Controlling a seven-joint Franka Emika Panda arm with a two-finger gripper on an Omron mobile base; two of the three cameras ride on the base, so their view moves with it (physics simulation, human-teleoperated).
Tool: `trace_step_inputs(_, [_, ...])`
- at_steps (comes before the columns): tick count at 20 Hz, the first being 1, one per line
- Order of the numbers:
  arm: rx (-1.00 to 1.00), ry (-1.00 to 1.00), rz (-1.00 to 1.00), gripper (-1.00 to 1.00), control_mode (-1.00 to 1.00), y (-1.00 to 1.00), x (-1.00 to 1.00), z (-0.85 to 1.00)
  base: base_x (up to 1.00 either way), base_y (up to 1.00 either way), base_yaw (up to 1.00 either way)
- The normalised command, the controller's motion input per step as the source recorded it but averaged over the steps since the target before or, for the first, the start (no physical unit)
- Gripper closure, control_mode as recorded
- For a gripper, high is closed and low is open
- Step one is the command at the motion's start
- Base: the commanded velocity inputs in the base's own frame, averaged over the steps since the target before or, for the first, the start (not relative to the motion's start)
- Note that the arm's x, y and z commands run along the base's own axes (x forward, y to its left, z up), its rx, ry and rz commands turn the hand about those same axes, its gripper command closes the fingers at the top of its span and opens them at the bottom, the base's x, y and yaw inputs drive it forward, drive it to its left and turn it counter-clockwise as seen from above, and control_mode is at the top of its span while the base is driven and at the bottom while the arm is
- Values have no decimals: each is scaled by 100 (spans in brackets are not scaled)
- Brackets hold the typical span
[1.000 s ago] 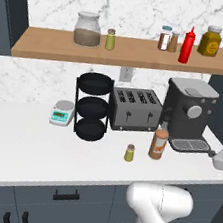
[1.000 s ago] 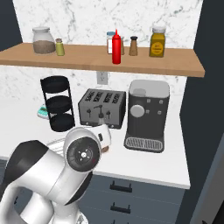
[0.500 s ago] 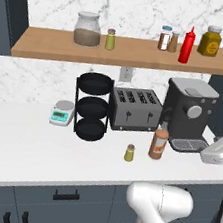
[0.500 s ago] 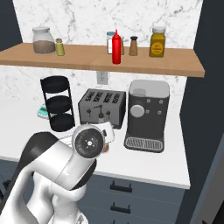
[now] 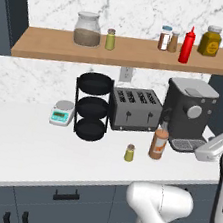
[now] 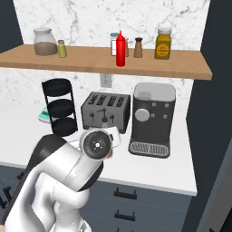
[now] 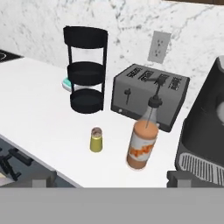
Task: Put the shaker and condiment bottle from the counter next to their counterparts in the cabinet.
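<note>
Shaker point(image 7: 96, 139) stands upright on the counter point(image 5: 22, 145), toward the front edge, in front of the toaster point(image 5: 134, 109). Small, cylindrical, grey cap; judged light and rigid, smooth-sided, easy to tip if nudged. Best hold: across the body below the cap, jaws square to the axis.

Bottle point(image 7: 143, 140) stands upright just beside the shaker, nearer the coffee machine point(image 5: 188, 113), not touching it. Tall with a narrow neck and thin black tip; judged top-heavy when lifted by the neck and somewhat slippery. Best hold: around the wide orange body, mid-height. Gap to the shaker is small, so a finger could knock one while closing on the other.

Counterparts on the shelf point(image 5: 47, 48): second shaker point(image 5: 110, 39) beside the glass jar point(image 5: 88, 29) toward one end; red bottle point(image 5: 186, 45) nearer the other end, close to two brown spice jars point(image 5: 168, 39) and a yellow jar point(image 5: 211, 41). Free board shows beside both.

Black three-tier rack point(image 5: 92, 106) and a small scale point(image 5: 61, 112) sit at the back of the counter, clear of the pickups.

Gripper: hand view looks down on both items from above the front edge. Two dark shapes at its bottom are the fingertips; they stand wide apart. Nothing is seen between them.

Hidden: right base view has the arm's wrist covering the counter spot where shaker and bottle stand. Bottle label unreadable. One shelf end is cut off in each base view.
</note>
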Motion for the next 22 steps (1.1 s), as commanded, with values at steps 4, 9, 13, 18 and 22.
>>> trace_step_inputs(4, [0, -1, -1, -100, -100, 0, 1, -21, 0, 0, 0])
trace_step_inputs(9, [0, 0, -2, -100, -100, 0, 4, -20, 0, 0, 0])
trace_step_inputs(13, [0, 0, -5, -100, -100, 0, 9, -3, 0, 0, 0])
trace_step_inputs(18, [3, 0, -9, -100, -100, 0, 45, -1, 0, 0, 0])
trace_step_inputs(22, [2, 0, -6, -100, -100, 0, 50, -13, 0, 0, 0])
